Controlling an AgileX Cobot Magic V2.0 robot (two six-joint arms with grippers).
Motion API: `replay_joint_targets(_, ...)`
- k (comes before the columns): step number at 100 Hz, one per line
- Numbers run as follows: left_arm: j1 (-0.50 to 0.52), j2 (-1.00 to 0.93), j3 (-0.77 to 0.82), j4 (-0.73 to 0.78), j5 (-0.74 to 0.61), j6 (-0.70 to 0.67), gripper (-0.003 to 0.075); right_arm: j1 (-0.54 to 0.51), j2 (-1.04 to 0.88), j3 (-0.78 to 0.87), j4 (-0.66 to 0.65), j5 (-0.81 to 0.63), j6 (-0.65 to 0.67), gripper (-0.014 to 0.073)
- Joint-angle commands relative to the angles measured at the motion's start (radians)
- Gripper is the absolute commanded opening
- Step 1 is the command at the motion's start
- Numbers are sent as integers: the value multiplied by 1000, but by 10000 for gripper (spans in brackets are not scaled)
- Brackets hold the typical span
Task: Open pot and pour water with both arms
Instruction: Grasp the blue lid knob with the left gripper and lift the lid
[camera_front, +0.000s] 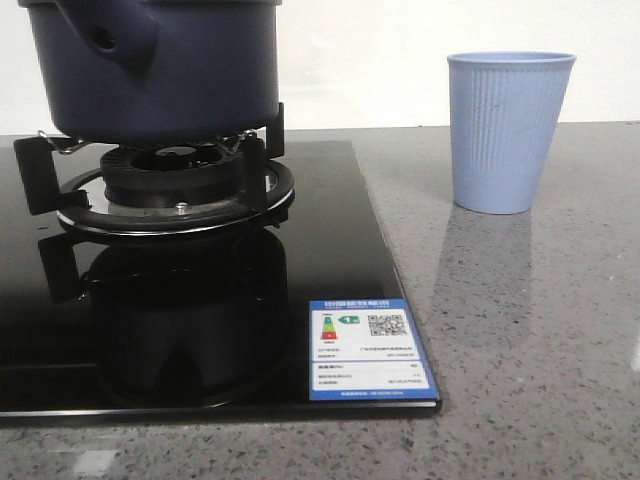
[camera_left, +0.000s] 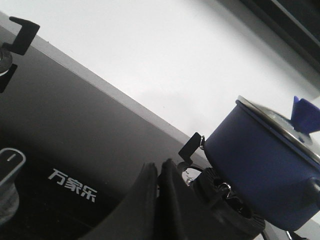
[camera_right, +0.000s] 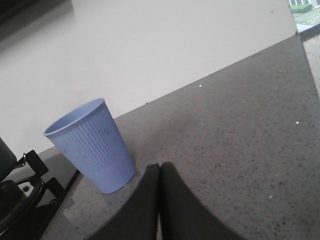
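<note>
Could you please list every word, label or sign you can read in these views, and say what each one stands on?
"万家乐": white brand lettering on the black glass stove top.
Energy label sticker on the stove's front right corner: coloured bars and a QR code show, but its text is too small to read.
Pot and cup: no text visible.

The pot (camera_front: 180, 75) — dark navy, round, wide — sits upright on the burner stand, lid on, its stubby tubular handle with an end hole facing forward-left.
</note>
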Motion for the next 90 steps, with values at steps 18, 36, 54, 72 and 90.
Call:
replay_joint_targets(18, -1, 26, -153, 86, 97, 1, -19, -9, 28, -173, -90, 90, -14, -64)
replay_joint_targets(36, -1, 158, -347, 230, 272, 35, -19, -9, 191, -335, -178, 290, -15, -64)
replay_joint_targets(54, -1, 275, -498, 209, 429, 185, -19, -9, 354, -460, -182, 429, -46, -65)
replay_joint_targets(72, -92, 328, -553, 192, 422, 233, -19, 66, 435, -517, -170, 433, -113, -67)
replay_joint_targets(90, -173, 369, -587, 187, 404, 288, -18, 169, 467, -537, -168, 406, -151, -67)
